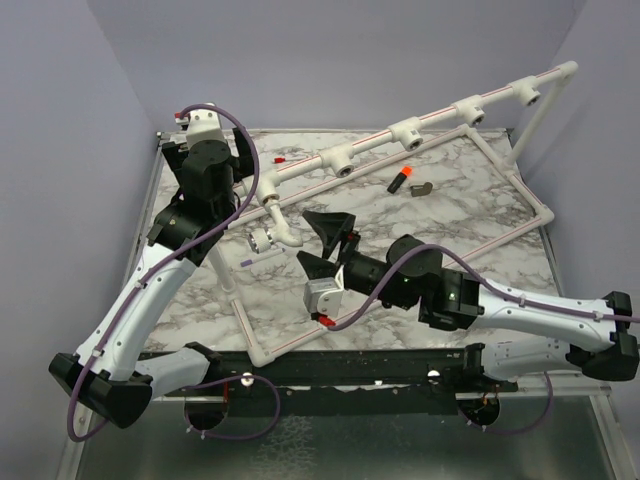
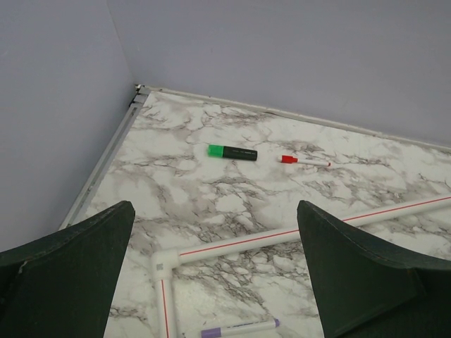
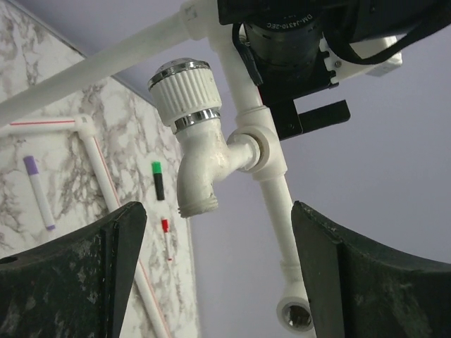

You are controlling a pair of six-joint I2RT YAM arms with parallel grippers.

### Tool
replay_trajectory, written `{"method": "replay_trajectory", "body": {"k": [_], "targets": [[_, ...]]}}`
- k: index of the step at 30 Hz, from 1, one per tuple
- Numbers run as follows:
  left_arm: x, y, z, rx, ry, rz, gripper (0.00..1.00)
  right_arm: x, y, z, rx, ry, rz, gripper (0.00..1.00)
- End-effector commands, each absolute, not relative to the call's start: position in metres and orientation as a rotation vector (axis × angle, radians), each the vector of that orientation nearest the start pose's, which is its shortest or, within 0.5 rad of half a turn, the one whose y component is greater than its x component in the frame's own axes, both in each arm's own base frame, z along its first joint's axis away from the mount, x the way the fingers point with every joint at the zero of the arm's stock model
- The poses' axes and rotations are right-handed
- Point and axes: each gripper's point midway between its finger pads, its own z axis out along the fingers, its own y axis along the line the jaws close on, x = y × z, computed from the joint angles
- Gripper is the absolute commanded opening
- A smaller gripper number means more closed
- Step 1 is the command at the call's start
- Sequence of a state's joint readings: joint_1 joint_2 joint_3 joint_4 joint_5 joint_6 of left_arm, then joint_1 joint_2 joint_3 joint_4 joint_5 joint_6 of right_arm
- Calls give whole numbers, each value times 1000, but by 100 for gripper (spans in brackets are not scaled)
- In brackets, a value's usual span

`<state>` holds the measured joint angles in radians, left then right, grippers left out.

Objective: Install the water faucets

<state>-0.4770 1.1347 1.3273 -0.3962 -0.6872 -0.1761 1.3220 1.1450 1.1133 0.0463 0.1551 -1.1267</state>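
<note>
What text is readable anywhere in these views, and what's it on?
"DM-J4310-2EC": on the black motor housing, seen in the right wrist view at the top edge.
Green highlighter, red-capped marker, purple marker: any print is too small to read.
No other text is legible in any view.

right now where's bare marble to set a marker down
Free: the marble table between the black orange-tipped stick, the white pipe frame's right rail and the right arm. Crowded: around the white ribbed-knob faucet, with the open right gripper beside it.
</note>
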Motion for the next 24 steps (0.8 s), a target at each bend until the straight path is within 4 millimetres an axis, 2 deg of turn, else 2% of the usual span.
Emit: {"method": "replay_trajectory", "body": {"k": [1, 11, 17, 24], "targets": [[337, -62, 352, -137, 1803, 162, 99, 166, 382, 402, -1443, 485, -147, 88], [337, -62, 351, -137, 1802, 162, 99, 177, 399, 404, -1425, 342, -405, 85], [336, -61, 350, -138, 1800, 164, 99, 176, 406, 402, -1409, 333, -434, 79], [337, -62, 349, -136, 1799, 160, 99, 172, 417, 392, -1424, 340, -438, 66]]}}
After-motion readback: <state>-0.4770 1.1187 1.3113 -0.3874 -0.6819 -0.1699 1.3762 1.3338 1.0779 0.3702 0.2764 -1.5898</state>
